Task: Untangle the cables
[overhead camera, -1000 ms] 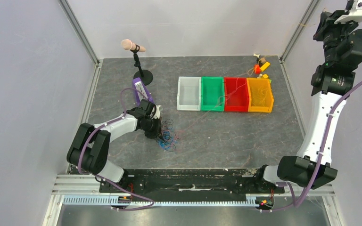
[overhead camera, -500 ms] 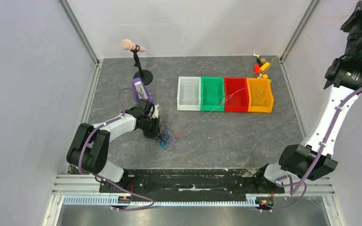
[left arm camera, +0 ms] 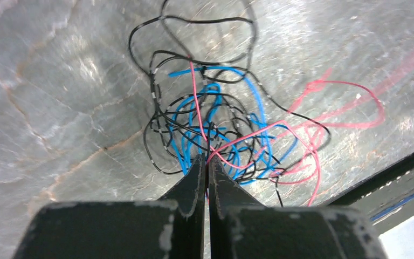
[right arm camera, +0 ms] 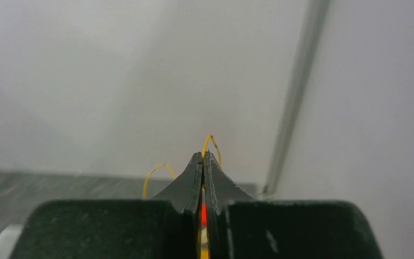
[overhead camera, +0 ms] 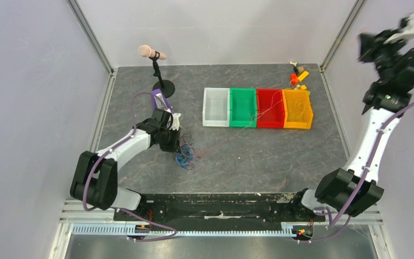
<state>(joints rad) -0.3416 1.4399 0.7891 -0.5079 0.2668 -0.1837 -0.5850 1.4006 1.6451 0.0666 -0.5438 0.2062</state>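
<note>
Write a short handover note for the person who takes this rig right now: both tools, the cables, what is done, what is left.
Left tool: shut on the tangle of black, blue and red cables, low on the table.
Right tool: shut on a yellow cable, raised high on the right side.
Done: yellow cable lifted; thin strands seem to lie in the red bin and yellow bin.
Left: black, blue and red are knotted together.
</note>
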